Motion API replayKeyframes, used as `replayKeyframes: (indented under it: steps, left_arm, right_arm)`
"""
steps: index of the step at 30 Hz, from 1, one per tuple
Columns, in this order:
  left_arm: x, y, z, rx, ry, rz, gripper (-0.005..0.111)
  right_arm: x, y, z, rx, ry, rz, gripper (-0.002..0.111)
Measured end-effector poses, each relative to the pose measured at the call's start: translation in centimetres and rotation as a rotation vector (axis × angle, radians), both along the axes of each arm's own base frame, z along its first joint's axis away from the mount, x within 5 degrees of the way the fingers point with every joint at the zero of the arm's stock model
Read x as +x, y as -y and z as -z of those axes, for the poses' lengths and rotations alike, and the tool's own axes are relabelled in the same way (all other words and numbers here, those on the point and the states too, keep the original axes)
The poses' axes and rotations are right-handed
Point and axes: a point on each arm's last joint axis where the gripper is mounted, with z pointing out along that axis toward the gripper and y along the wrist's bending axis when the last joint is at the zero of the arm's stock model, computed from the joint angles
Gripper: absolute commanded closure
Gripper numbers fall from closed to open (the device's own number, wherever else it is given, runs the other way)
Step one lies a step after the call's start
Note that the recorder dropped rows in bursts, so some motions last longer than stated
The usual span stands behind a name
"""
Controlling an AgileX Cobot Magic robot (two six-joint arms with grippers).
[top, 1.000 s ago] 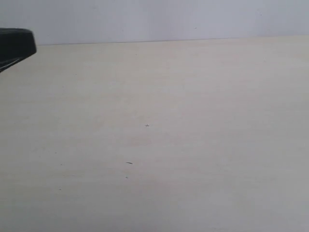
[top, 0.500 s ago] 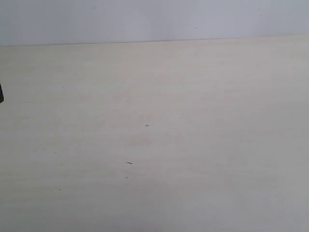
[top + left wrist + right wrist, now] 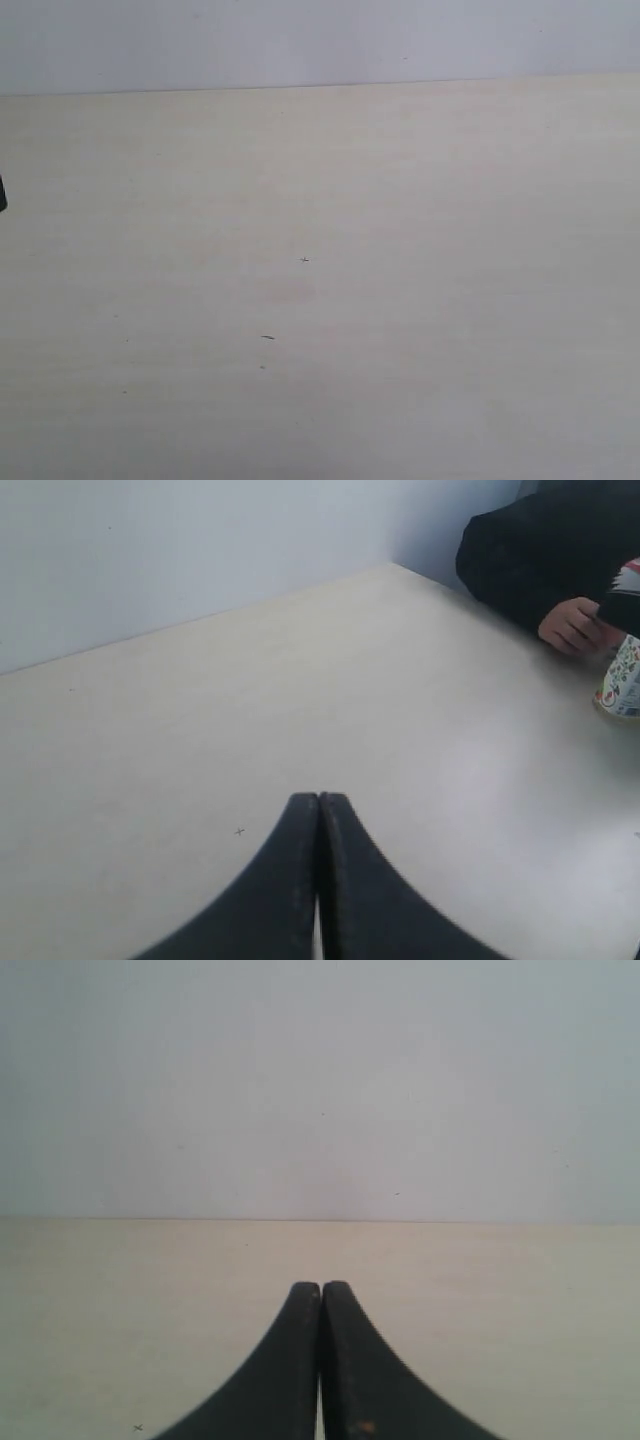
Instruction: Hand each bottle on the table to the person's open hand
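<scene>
1 pale beige table (image 3: 420, 300) fills nearly the whole exterior view and runs back to 1 plain grey-white wall (image 3: 320, 40) along its far edge. In the left wrist view, 1 black sleeve (image 3: 530, 555) of a person lies over the table's side edge, close to the corner where table and wall meet.

2 black grippers show, 1 in each wrist view. The left gripper (image 3: 318, 798) has its 2 fingers pressed together with nothing between them, above bare table. The right gripper (image 3: 320, 1286) is pressed together the same way, empty, pointing toward the far wall.

1 bare hand (image 3: 572, 625) comes out of the sleeve, its fingers curled rather than spread. Just beside it 1 bottle (image 3: 622, 675) with a white and green label stands upright on the table, cut off by the picture's edge, well apart from the left gripper.

The exterior view also shows 2 clear tiny dark marks (image 3: 304, 260) near the table's middle and 1 black sliver (image 3: 2, 192) at the left edge, too small to identify.
</scene>
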Motion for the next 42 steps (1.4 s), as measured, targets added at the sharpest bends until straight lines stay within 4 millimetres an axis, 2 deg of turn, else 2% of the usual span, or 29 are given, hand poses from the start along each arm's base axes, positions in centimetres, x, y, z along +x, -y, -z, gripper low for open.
replayKeyframes:
  steps: [5, 11, 16, 18, 25, 42]
  left_arm:
    - [1.0, -1.0, 0.0, 0.0, 0.0, -0.129, 0.107]
    - [2.3, -4.8, -0.3, -0.015, 0.026, -0.513, 0.107]
    - [1.0, -6.9, -1.1, -0.048, 0.112, -0.718, 0.107]
    - [-0.4, -7.4, -1.7, -0.072, 0.18, -0.765, 0.107]
    - [-3.9, -7.4, -2.6, -0.136, 0.342, -0.767, 0.107]
    - [-4.3, -7.4, -2.6, -0.142, 0.356, -0.766, 0.107]
  right_arm:
    - [0.0, 0.0, 0.0, 0.0, 0.0, 0.0, 0.108]
    - [0.0, 0.0, 0.0, 0.0, 0.0, 0.0, 0.108]
    - [0.0, 0.0, 0.0, 0.0, 0.0, 0.0, 0.108]
    - [0.0, 0.0, 0.0, 0.0, 0.0, 0.0, 0.108]
    - [0.0, 0.0, 0.0, 0.0, 0.0, 0.0, 0.108]
    - [0.0, 0.0, 0.0, 0.0, 0.0, 0.0, 0.108]
